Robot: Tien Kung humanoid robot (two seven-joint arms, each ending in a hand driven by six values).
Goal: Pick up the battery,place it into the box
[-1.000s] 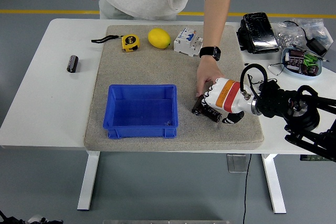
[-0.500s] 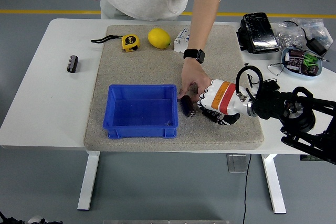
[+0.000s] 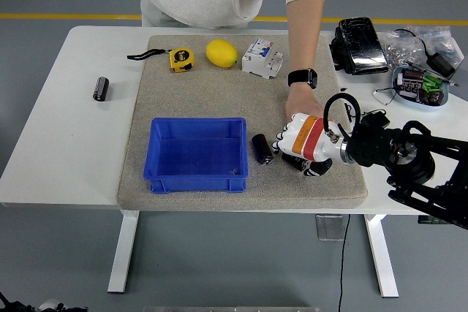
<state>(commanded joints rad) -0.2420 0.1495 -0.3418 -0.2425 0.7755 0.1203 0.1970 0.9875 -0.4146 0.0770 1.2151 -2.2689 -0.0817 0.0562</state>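
A black cylindrical battery [image 3: 261, 148] lies on the grey mat [image 3: 212, 96], just right of the blue box [image 3: 197, 153], which holds nothing. My right hand [image 3: 289, 153], white with an orange band, rests on the mat a little right of the battery, not touching it. Its fingers are loosely bent and hold a second black battery. A person's hand [image 3: 300, 102] with a black watch hovers right behind my hand. A third black battery [image 3: 101, 88] lies on the bare table at far left. My left arm just shows at the bottom left corner of my view.
Along the mat's far edge sit a yellow tape measure [image 3: 180, 58], a lemon [image 3: 221, 53] and a white circuit breaker [image 3: 261, 58]. A black device [image 3: 360, 45], cables and a small tray of parts [image 3: 420, 84] crowd the table's right end. The person stands at the far side.
The person pushed the battery left from under my hand to beside the box, then drew the hand back to the right. My hand shifted slightly left.
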